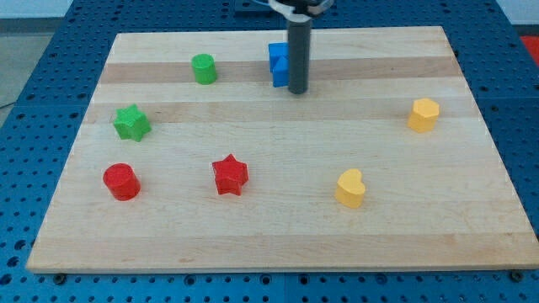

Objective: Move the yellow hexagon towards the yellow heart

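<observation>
Desk [278, 244] foreground is occupied by the yellow heart [350, 188]; the yellow hexagon [424, 114], judged light, rigid and easily slid, is seen farther right. It should be pushed on its right face. Farthest, the tool, my tip [297, 89], carries nothing beside the blue block [278, 64].

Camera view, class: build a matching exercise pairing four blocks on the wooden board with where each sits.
Column 1
1. green cylinder
2. yellow hexagon
3. red star
4. blue block

Column 2
A. right beside my tip
B. the view's right edge
C. the view's top left
D. between the red cylinder and the yellow heart

Pairs: 1-C, 2-B, 3-D, 4-A
</observation>
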Robot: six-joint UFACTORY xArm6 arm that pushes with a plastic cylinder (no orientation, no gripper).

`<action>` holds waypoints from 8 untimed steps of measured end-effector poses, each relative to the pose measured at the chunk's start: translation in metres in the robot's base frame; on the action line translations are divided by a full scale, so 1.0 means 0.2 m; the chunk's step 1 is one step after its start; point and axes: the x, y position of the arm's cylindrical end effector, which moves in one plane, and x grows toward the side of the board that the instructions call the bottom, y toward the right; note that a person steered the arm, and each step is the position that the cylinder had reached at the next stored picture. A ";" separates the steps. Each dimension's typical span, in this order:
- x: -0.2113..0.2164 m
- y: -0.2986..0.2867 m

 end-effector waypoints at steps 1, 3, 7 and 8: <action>-0.13 0.27; 0.21 0.66; 0.63 0.68; 0.65 0.91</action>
